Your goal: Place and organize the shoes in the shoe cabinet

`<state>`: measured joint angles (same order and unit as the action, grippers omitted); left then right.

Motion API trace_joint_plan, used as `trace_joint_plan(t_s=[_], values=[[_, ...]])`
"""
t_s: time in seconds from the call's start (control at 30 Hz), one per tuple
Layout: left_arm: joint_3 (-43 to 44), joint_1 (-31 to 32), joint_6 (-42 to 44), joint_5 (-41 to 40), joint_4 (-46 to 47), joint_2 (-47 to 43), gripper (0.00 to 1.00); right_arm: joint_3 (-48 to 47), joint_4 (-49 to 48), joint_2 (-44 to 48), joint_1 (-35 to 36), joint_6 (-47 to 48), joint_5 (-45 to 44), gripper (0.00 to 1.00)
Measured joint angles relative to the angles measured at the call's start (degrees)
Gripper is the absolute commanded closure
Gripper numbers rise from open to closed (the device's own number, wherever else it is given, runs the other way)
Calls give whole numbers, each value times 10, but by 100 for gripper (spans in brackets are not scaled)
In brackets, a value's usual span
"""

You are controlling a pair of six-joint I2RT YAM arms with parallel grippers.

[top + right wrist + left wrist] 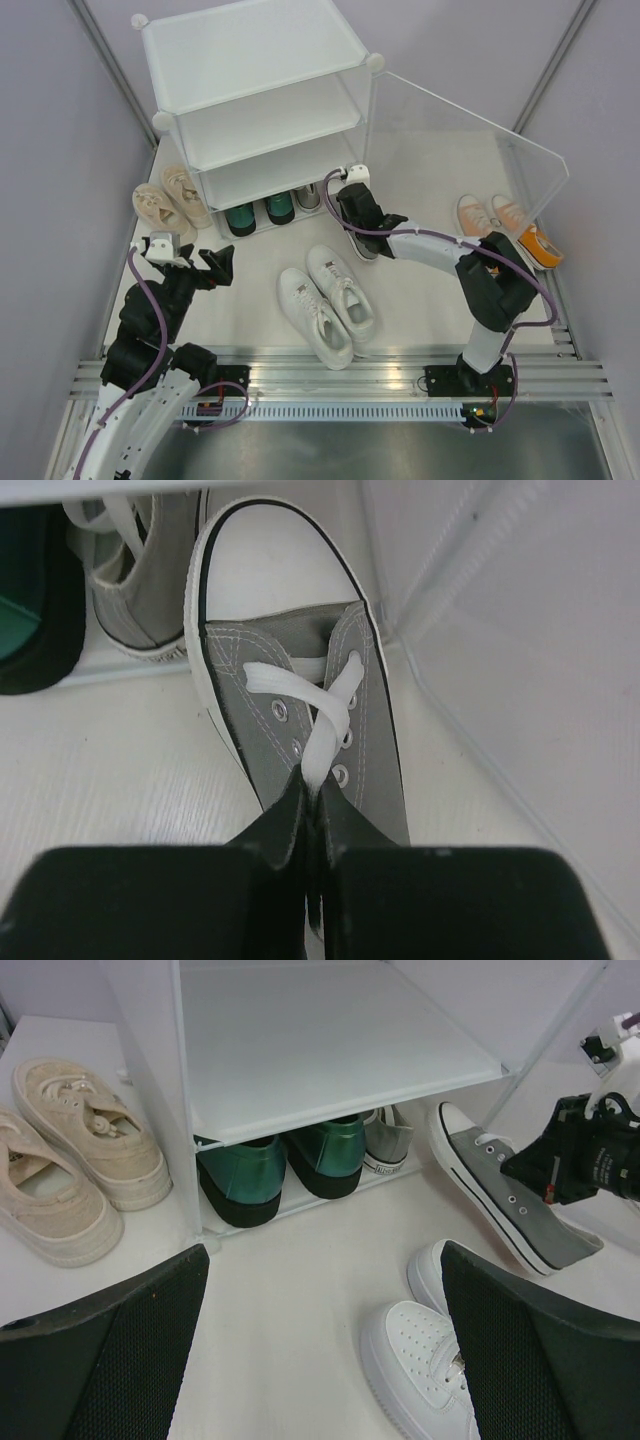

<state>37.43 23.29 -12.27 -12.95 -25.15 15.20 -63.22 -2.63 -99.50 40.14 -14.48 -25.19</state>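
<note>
The white shoe cabinet [250,90] stands at the back. Its bottom tier holds a dark green pair [290,1160] and one grey sneaker [388,1140]. My right gripper [312,810] is shut on the tongue and white lace of the second grey sneaker [290,650]. That sneaker's toe points at the cabinet's bottom tier, right of its mate. My left gripper [325,1340] is open and empty above the floor, left of the white pair [330,300]. The beige pair [170,198] lies left of the cabinet. The orange pair [510,225] lies at the right.
The clear door panel [470,130] stands swung open to the right of the cabinet, close beside the held sneaker and in front of the orange pair. Grey walls close in both sides. The two upper tiers hold nothing.
</note>
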Motion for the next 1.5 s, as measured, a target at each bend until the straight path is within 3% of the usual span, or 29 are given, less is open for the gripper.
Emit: trace_joint_plan(t_s=[0.27, 0.57, 0.63, 0.73, 0.8, 0.87, 1.17, 1.5], values=[[0, 0, 0, 0, 0, 0, 0, -106, -6, -95, -3, 15, -32, 99], [0, 0, 0, 0, 0, 0, 0, -163, -8, -156, -6, 16, -49, 99], [0, 0, 0, 0, 0, 0, 0, -168, -9, -160, -9, 14, -48, 95], [0, 0, 0, 0, 0, 0, 0, -175, -9, -162, -13, 9, -42, 73], [0, 0, 0, 0, 0, 1, 0, -183, -10, -166, -19, 7, -29, 51], [0, 0, 1, 0, 0, 1, 0, -188, -10, -168, -26, 10, -16, 41], [0, 1, 8, 0, 0, 2, 0, -181, -9, -157, -39, 13, 23, 38], [0, 1, 9, 1, 0, 2, 0, -62, -7, -20, -39, 6, 92, 37]])
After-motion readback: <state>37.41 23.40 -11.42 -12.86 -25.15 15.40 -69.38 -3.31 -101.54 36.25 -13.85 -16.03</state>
